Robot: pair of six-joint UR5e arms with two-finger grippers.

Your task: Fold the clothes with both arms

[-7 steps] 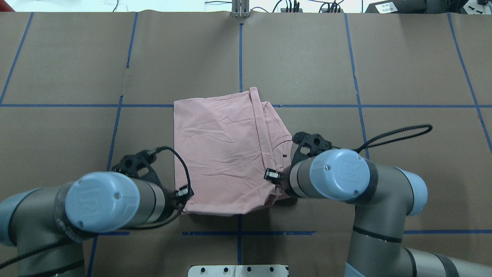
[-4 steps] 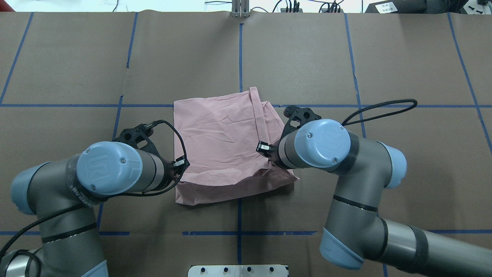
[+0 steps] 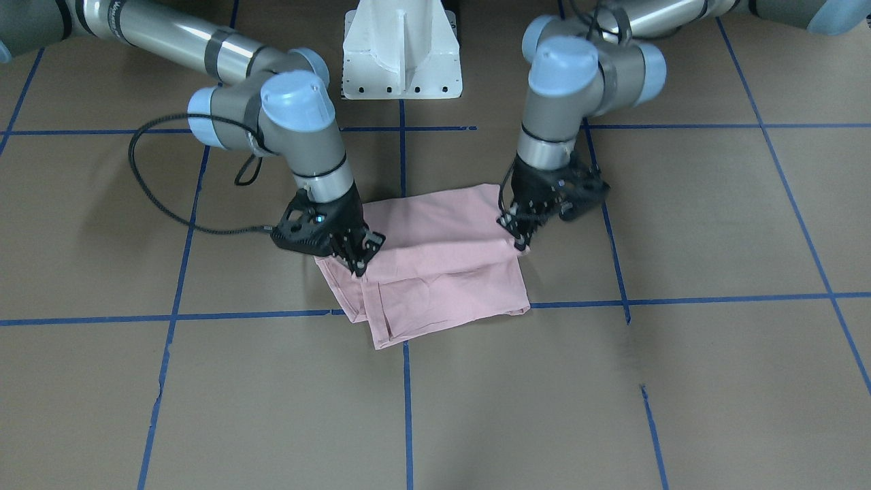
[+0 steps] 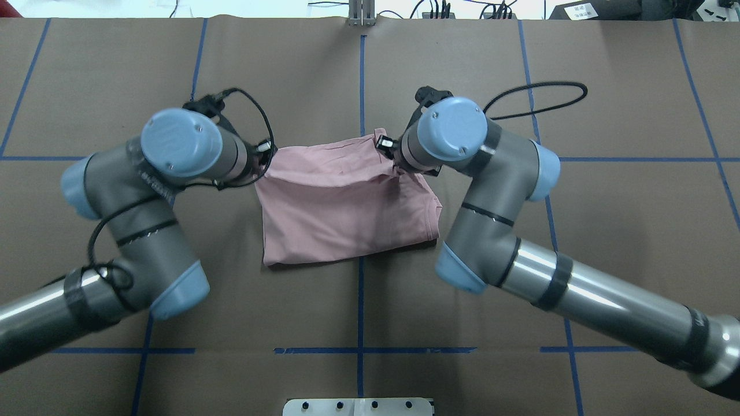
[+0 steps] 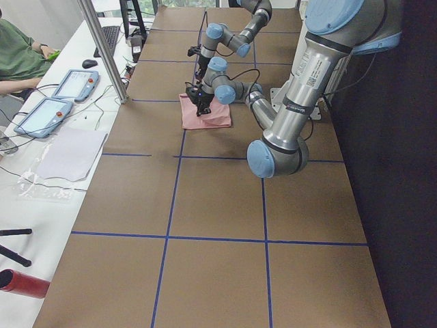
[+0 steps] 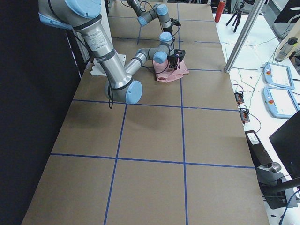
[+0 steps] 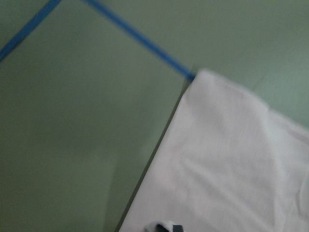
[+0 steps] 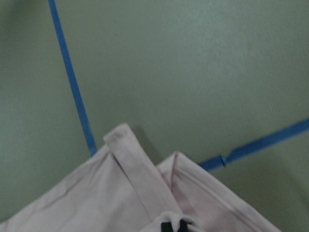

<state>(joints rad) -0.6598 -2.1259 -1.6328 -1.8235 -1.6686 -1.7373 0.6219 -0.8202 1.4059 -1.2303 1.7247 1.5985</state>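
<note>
Jaws clamped: left gripper (image 3: 519, 237) and right gripper (image 3: 358, 263) each pinch a raised corner of the pink T-shirt (image 4: 347, 219). This fold looks nearly over; laying down and release remain.

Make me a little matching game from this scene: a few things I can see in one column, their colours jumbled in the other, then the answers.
Things:
1 T-shirt
2 left gripper
3 tape lines
4 pedestal base

Colours:
A white
B black
C pale pink
D blue

Pairs: 1-C, 2-B, 3-D, 4-A.
</note>
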